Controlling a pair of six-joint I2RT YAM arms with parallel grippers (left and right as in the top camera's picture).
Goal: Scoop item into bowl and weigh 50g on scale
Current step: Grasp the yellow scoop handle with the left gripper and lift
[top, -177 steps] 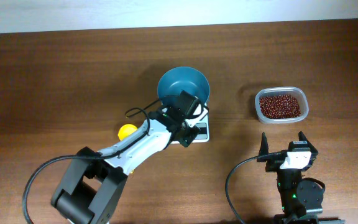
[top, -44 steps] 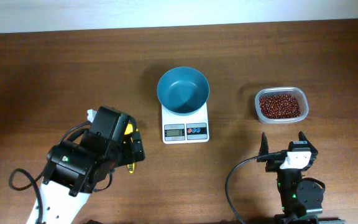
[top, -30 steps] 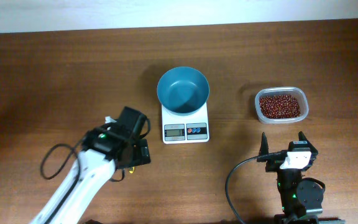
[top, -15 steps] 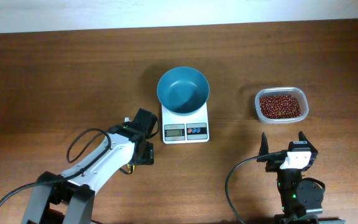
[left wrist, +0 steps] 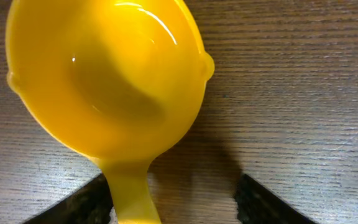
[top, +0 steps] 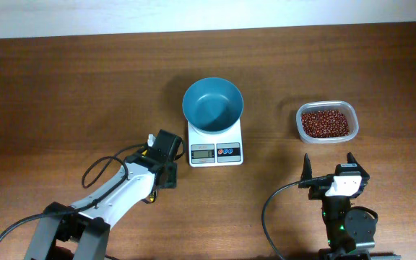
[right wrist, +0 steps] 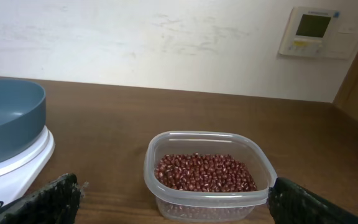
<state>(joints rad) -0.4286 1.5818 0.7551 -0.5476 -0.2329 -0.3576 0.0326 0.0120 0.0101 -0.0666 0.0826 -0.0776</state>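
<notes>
A dark brown wood-grained table (top: 63, 87) is seen from above, bounded at its far edge by a pale wall; from the right wrist that wall is shown as white and scuffed, with a small control panel (right wrist: 314, 31) mounted at upper right and a wooden edge beside it.

The bowl (top: 213, 105) is set on the scale (top: 216, 150), whose display and buttons face the near side; the beans (top: 327, 122) are heaped in a clear plastic container (top: 326, 138) to the right of the scale, well apart from it.

The left gripper (left wrist: 169, 210) is lowered just left of the scale. In the overhead view what lies beneath it is largely hidden by the wrist; in the left wrist view a yellow scoop (left wrist: 104, 74) is revealed lying on the wood, bowl upward. Its handle is straddled by the two dark fingertips; the jaws are parted, with bare table visible between the handle and one finger, so nothing is clamped.

The right gripper (top: 330, 163) is held near the front edge, short of the container, its fingers spread wide and holding nothing; the beans' individual grains and the scale's rim are visible both from its low camera and from overhead.
</notes>
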